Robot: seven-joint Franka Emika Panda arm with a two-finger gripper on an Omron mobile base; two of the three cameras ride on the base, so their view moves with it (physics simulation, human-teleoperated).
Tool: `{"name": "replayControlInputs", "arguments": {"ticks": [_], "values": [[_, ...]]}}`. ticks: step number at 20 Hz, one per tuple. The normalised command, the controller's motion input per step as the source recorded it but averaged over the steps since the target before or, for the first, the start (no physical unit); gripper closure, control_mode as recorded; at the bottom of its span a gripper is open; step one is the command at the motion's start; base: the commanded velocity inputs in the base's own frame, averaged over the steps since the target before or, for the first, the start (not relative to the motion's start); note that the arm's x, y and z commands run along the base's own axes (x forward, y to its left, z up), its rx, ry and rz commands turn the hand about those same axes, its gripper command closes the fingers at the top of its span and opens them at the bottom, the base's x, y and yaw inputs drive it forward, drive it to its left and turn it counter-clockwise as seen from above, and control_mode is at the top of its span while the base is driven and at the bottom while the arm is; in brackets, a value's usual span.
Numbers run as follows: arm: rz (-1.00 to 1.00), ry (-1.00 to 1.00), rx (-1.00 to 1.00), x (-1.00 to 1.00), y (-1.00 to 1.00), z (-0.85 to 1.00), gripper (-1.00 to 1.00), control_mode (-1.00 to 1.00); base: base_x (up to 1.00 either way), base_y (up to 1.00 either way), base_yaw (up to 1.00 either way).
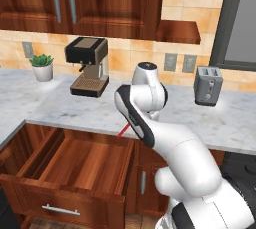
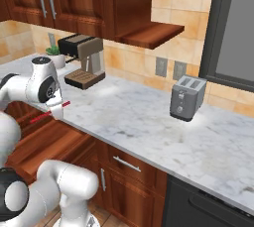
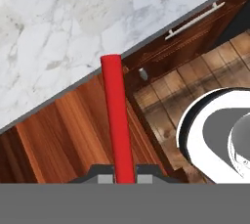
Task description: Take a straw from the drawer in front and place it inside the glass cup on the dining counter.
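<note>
Straw held above the open drawer, claw mostly hidden behind your arm.

From the hand camera you see the gripper [image 3: 124,178] clamped on the straw [image 3: 117,120], only its fingertips showing. The straw pokes out over the open drawer [image 1: 75,165] by the marble worktop [image 2: 149,117] edge. On the worktop stand a coffee machine [image 1: 89,68], a toaster [image 2: 187,97] and a potted plant [image 1: 42,67], well apart from the claw.
</note>
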Motion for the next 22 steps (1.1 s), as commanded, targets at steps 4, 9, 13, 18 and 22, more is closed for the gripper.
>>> {"name": "replayControlInputs", "arguments": {"ticks": [4,9,13,18,22], "values": [[0.0,0.0,-0.05,0.0,-0.96,0.0,1.0,-1.0,0.0,0.0,0.0],[0.0,0.0,-0.03,0.13,-0.82,0.0,1.0,-1.0,0.0,0.0,0.0],[0.0,0.0,0.0,0.04,-0.63,0.0,1.0,-1.0,0.0,0.0,0.0],[-0.01,0.0,0.0,-0.12,-0.08,0.0,1.0,1.0,-0.8,-0.29,-0.05],[0.0,0.0,0.0,0.0,0.0,0.0,1.0,1.0,-1.0,-0.38,-0.12]]}}
